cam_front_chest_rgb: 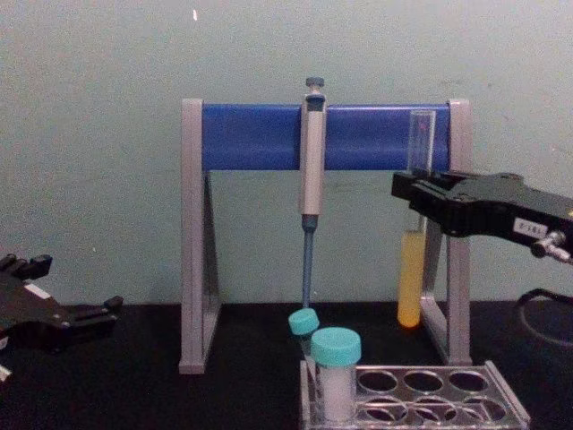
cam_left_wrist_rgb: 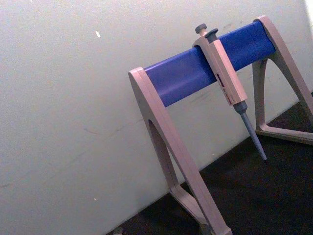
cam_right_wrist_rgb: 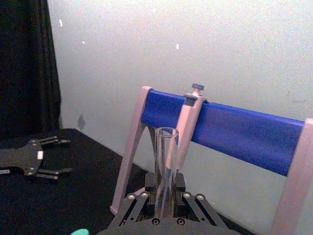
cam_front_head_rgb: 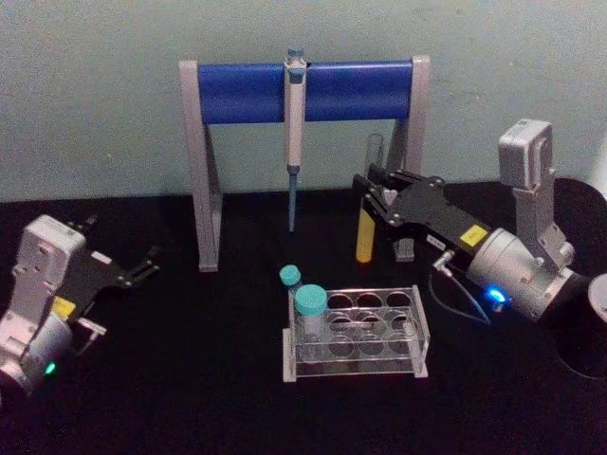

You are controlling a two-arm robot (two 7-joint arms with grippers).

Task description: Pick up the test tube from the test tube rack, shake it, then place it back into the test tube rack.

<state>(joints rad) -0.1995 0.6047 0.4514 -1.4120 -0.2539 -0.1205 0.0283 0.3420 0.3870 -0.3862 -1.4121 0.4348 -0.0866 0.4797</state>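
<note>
The right gripper (cam_front_head_rgb: 368, 197) holds the test tube (cam_front_head_rgb: 364, 237) upright in open air. Just behind it rises the stand's leg (cam_front_head_rgb: 414, 114), and a hanging pipette (cam_front_head_rgb: 295, 123) is to its left. Below it, nearer the robot, the test tube rack (cam_front_head_rgb: 353, 368) has open holes, with teal-capped vials (cam_front_head_rgb: 310, 303) at the left end.

A pipette stand (cam_front_head_rgb: 202, 171) with grey legs and a blue crossbar (cam_front_head_rgb: 237, 92) is set upright at the back of the black table (cam_front_head_rgb: 180, 379), close before a pale green wall (cam_front_head_rgb: 85, 95). A grey pipette (cam_front_head_rgb: 295, 114) is hung over the crossbar near its middle. Its plunger button is raised above the bar, and its thin blue tip (cam_front_head_rgb: 292, 204) is pointed down, ending above the tabletop. Two short teal-capped vials are seen in front of the stand. The nearer vial (cam_front_head_rgb: 310, 301) is held upright, with pale contents. The farther vial (cam_front_head_rgb: 290, 276) is placed just behind it, towards the left, and is slightly tilted in the chest view. A dark curtain (cam_right_wrist_rgb: 24, 63) is seen beside the wall.
</note>
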